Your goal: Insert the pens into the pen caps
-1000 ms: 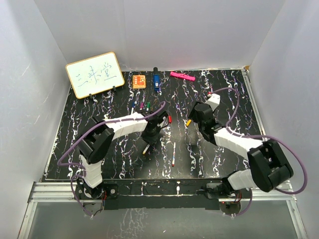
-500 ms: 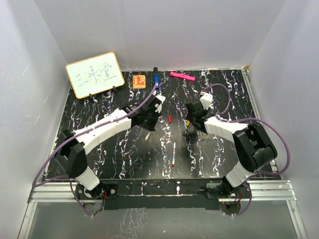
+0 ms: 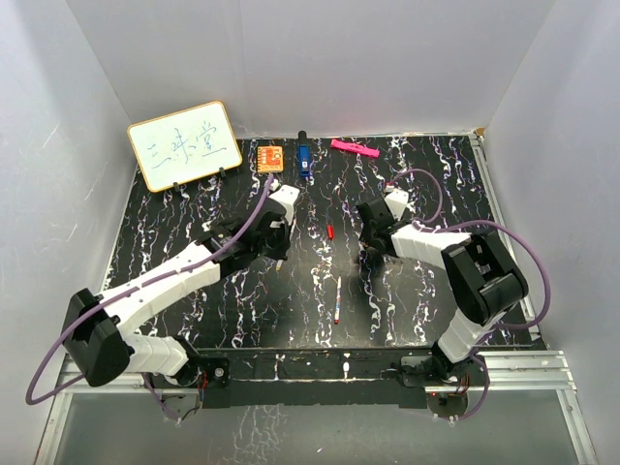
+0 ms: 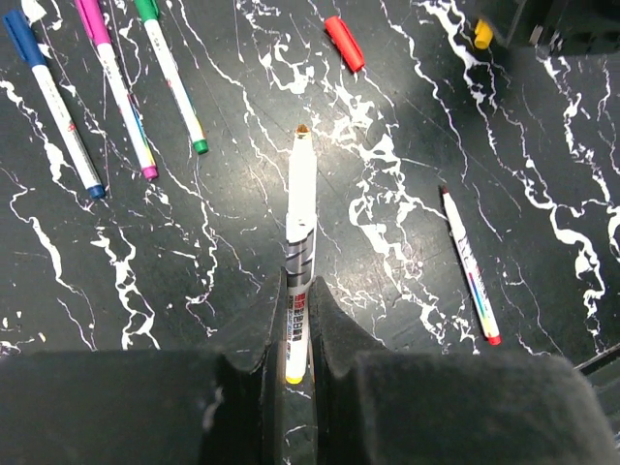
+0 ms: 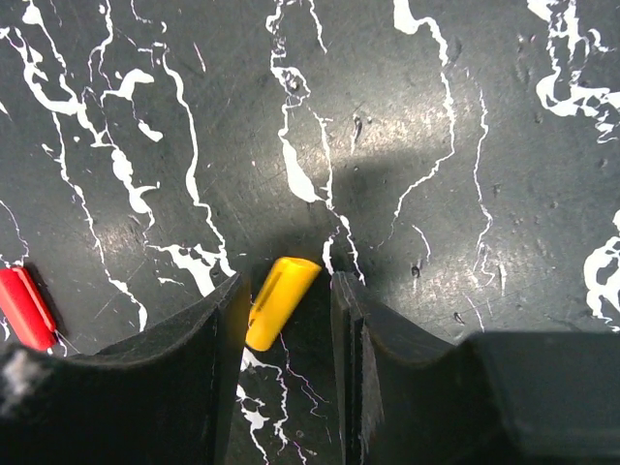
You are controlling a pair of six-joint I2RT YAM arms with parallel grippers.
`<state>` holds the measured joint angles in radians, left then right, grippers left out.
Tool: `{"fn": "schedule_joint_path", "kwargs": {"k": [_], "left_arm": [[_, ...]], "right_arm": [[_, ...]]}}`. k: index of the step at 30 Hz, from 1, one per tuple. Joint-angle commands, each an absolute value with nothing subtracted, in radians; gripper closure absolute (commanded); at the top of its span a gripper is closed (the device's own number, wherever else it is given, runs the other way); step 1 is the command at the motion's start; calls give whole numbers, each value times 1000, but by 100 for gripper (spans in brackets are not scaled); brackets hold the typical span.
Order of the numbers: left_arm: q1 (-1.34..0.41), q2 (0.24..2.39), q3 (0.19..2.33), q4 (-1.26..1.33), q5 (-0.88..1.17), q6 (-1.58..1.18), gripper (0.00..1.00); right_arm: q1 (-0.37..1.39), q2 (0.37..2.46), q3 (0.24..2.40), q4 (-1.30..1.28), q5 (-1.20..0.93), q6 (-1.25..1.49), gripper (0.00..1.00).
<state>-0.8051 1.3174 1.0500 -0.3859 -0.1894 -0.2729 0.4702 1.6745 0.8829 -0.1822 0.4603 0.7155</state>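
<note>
While the black, white-veined table [image 3: 194, 208] gleams smooth, we see the left claw [image 4: 295, 291] pinched tight on a slim white-barrelled pen [image 4: 301, 194]. The right claw [image 5: 286, 283] stands half-wide, astride a stubby yellow cap [image 5: 278, 302] lying on the table.

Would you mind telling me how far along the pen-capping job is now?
Done: the blue pen, pink pen and green pen look capped, lying side by side. In hand: the left gripper is shut on the yellow-ended pen, tip bare; the right gripper straddles the yellow cap, not yet clamped. Left: joining those, then the red pen and red cap, both loose.
</note>
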Motion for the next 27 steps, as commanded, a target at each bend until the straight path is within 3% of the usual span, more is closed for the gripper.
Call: {"fn": "schedule_joint_path", "kwargs": {"k": [1,22,27], "left_arm": [[-800,1259,1007,-272,-224,-284,100],[-800,1285,982,-186,-223,-290,100],[-799,1293,986,-176,-227,-286,100]], "right_arm": [[473,1682,930,-159,444,732,63],[486,1735,959,-222,441,728,67],[485,1797,979,-229,417,714,71]]}}
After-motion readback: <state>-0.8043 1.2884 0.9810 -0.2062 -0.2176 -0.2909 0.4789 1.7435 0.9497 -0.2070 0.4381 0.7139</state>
